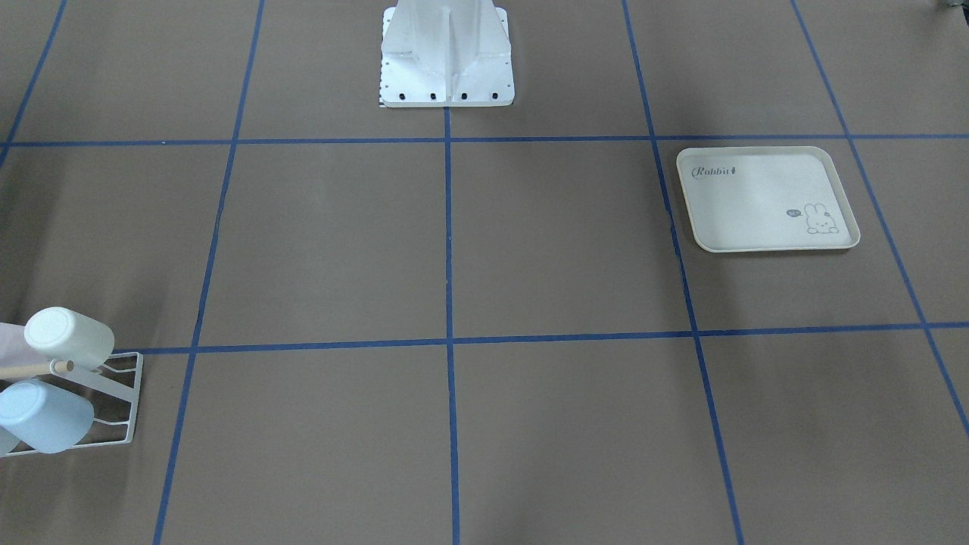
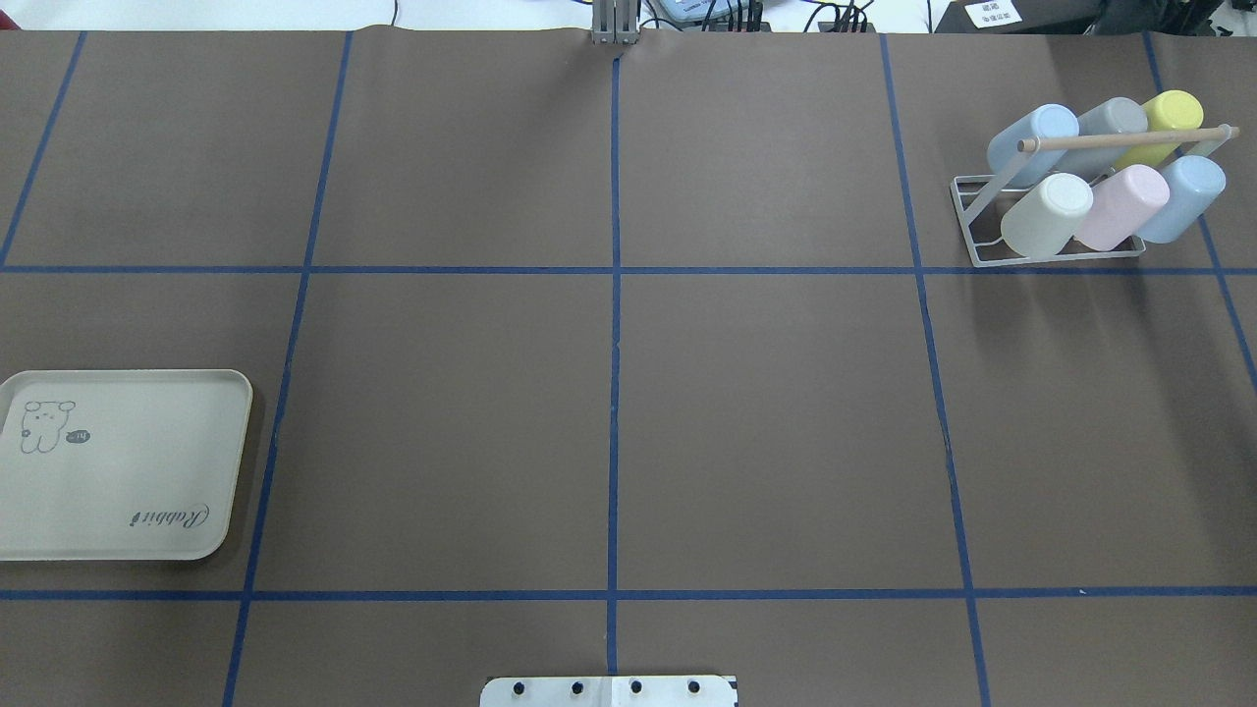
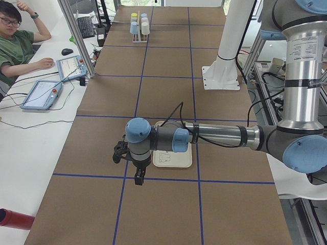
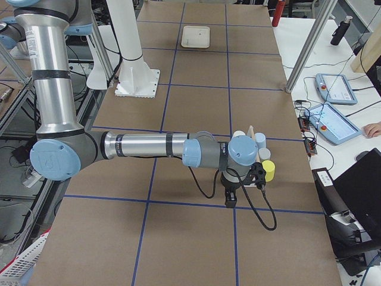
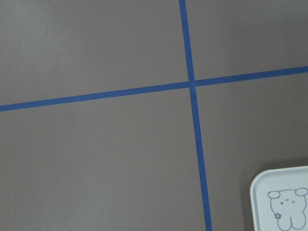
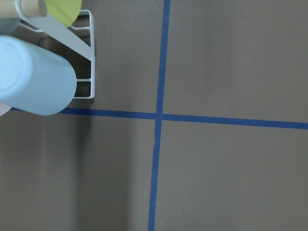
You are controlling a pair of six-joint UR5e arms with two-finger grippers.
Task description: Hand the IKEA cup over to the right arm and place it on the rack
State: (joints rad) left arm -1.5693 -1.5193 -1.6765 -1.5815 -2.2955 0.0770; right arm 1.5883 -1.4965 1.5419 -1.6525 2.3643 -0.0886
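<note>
The white wire rack (image 2: 1057,258) with a wooden dowel stands at the table's far right and holds several cups: cream (image 2: 1045,213), pink (image 2: 1121,206), light blue, grey and yellow. It also shows in the front view (image 1: 121,393) and in the right wrist view (image 6: 91,62). My right gripper (image 4: 230,202) hangs over the table close to the rack. My left gripper (image 3: 139,179) hangs over the table beside the tray. Both show only in the side views, so I cannot tell whether they are open or shut. No cup shows in either.
The cream rabbit-printed tray (image 2: 118,462) lies bare at the table's left and also shows in the left wrist view (image 5: 284,202). The white robot base (image 1: 447,68) stands mid-table on my side. An operator (image 3: 20,46), tablets and a red cylinder (image 3: 15,218) are beside the table.
</note>
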